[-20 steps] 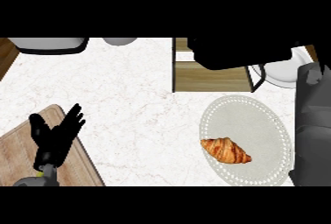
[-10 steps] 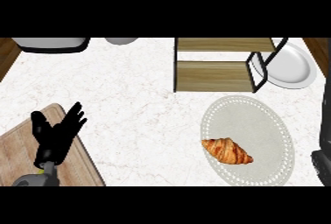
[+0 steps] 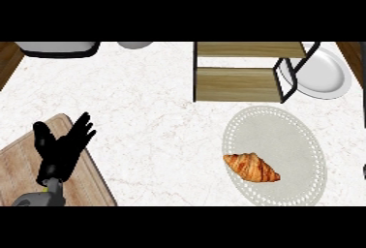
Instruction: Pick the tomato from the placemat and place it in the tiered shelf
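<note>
Black fingers spread and holding nothing, the left hand is resting over a wooden board; a croissant is lying on the placemat well to its right, the tiered shelf standing beyond

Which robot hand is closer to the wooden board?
Left. The left hand is open right over the wooden board, at the view's left. The right hand does not show in the view at all.

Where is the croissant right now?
In the head view, the croissant lies on the right side of the counter, on the near part of the oval placemat, with the wooden tiered shelf farther back.
</note>
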